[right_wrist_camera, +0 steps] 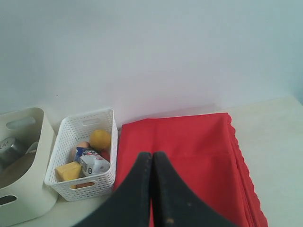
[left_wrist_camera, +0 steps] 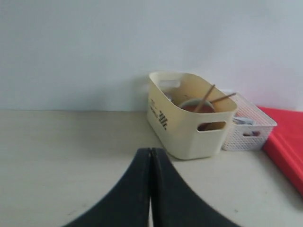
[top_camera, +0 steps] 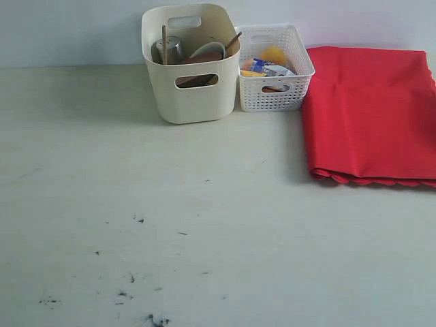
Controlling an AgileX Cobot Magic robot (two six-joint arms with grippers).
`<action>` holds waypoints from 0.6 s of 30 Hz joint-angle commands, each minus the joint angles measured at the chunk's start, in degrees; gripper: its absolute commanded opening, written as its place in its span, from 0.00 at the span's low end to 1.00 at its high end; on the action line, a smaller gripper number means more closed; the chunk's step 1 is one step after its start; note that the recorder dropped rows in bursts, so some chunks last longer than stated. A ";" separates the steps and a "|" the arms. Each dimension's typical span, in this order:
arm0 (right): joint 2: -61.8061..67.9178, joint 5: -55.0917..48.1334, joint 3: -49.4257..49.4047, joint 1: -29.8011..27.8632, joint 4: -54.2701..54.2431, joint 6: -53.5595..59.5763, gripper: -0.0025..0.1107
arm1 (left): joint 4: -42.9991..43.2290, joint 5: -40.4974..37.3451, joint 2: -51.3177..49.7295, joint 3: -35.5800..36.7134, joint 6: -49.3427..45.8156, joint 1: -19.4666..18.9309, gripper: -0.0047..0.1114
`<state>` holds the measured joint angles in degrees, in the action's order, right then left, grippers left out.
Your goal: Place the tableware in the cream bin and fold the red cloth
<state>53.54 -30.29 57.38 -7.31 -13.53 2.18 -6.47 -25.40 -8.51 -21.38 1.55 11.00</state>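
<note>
You are looking at a red cloth [top_camera: 371,112] that is lying flat on the pale table [top_camera: 204,225] at the right, just beside the white lattice basket [top_camera: 272,95]. It is showing a plain, bright red surface, doubled over on itself, with a scalloped edge peeking out under the upper layer along the near side and a faint crease running across it near the basket. The cream bin [top_camera: 194,102] is standing upright on the other side of the basket, touching or nearly touching it, with smooth walls, rounded corners and oval handle cut-outs. Inside it a steel cup [top_camera: 170,49] is sitting at the back left, a pale bowl [top_camera: 208,49] is leaning beside it, and something brown, the plate [top_camera: 197,80], is showing through the front cut-out. A light wooden stick [top_camera: 164,44] is standing up by the cup and a darker stick [top_camera: 234,42] is leaning over the rim toward the basket. The basket is holding a lemon [top_camera: 274,54] and a milk carton [top_camera: 269,67]. Your left gripper [left_wrist_camera: 150,150] is hovering with its fingers pressed together and nothing between them; your right gripper [right_wrist_camera: 152,155] is doing the same above the cloth.
</note>
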 commanded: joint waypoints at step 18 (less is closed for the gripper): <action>-0.24 0.13 -0.16 -0.03 0.10 0.25 0.02 | -0.76 7.57 8.51 21.38 0.14 -6.02 0.04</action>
<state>53.44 -30.37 57.38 -7.31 -13.53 2.18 -6.82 -18.97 -0.32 -0.17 1.55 5.19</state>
